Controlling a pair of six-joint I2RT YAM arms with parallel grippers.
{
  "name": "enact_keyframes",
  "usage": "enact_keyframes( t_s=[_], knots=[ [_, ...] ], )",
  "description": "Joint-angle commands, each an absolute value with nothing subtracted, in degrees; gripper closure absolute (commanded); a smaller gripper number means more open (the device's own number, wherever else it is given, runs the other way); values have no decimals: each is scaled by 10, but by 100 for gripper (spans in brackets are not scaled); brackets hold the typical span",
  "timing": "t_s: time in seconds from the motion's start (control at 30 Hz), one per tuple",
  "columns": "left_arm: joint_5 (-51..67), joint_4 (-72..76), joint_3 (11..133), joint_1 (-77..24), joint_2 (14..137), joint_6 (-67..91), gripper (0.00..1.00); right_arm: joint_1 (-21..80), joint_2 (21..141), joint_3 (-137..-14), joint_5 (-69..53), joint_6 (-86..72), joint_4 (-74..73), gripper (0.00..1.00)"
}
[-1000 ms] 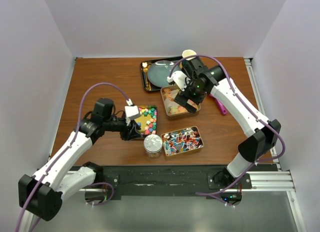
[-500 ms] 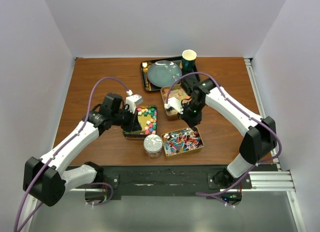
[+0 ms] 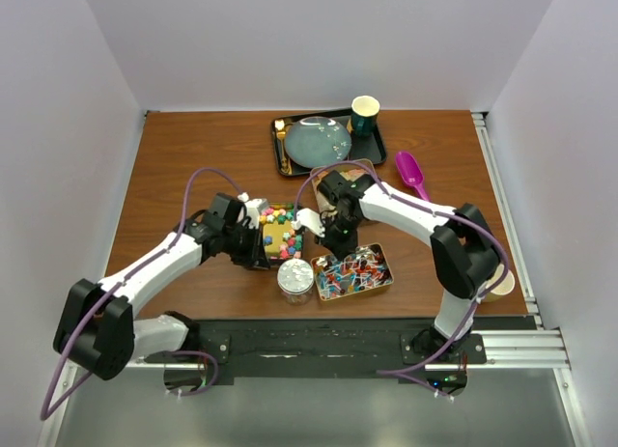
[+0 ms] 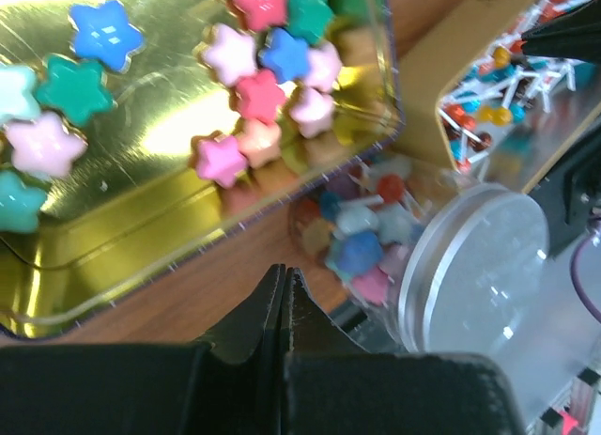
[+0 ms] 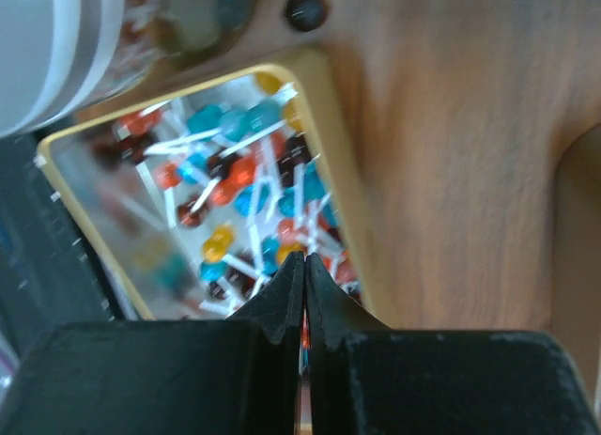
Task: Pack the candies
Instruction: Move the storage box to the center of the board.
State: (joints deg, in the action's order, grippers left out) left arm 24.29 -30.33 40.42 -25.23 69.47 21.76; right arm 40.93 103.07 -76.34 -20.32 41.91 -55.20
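— Checking grips: left gripper [image 4: 285,277] and right gripper [image 5: 305,262] are both pinched fully closed, holding nothing.
— The candies [image 4: 252,87]?
— Stars in the gold tin [image 4: 122,230]; lidded jar [image 4: 474,266] at its 5 o'clock, lollipops at the jar's 3 o'clock.
— Risk?
— Closed tips dipping lower could knock the jar or scatter sweets.
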Motion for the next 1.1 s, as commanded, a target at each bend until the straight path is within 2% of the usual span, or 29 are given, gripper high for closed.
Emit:
enact_keyframes(
  t_s=[0.0, 0.4, 0.63, 0.7, 0.83, 0.9, 0.93, 0.97, 1.0, 1.03, 1.07],
  knots=[
    [215, -217, 393, -251, 721, 239, 100, 405, 1037, -757, -188, 400, -482, 100],
    [129, -59, 428, -242, 817, 243, 100, 356, 1099, -803, -137, 405, -420, 100],
    [155, -9, 420, -225, 808, 234, 100, 336, 1123, -858, -141, 405, -434, 100],
    [153, -17, 399, -225, 775, 239, 91, 334, 1101, -871, -161, 398, -458, 100],
    [153, -75, 368, -214, 717, 265, 64, 334, 1029, -871, -220, 386, -503, 100],
    [170, -129, 367, -193, 679, 265, 58, 335, 1003, -869, -241, 368, -521, 100],
    [182, -142, 364, -185, 665, 264, 52, 335, 983, -868, -244, 359, -524, 100],
    [215, -175, 362, -178, 655, 263, 50, 334, 973, -867, -249, 349, -527, 94],
    [228, -201, 364, -163, 643, 270, 40, 335, 966, -863, -250, 336, -531, 89],
    [239, -230, 364, -155, 643, 281, 37, 334, 959, -861, -250, 331, -532, 87],
    [263, -277, 364, -142, 647, 295, 34, 334, 948, -858, -247, 327, -532, 80]
  ],
)
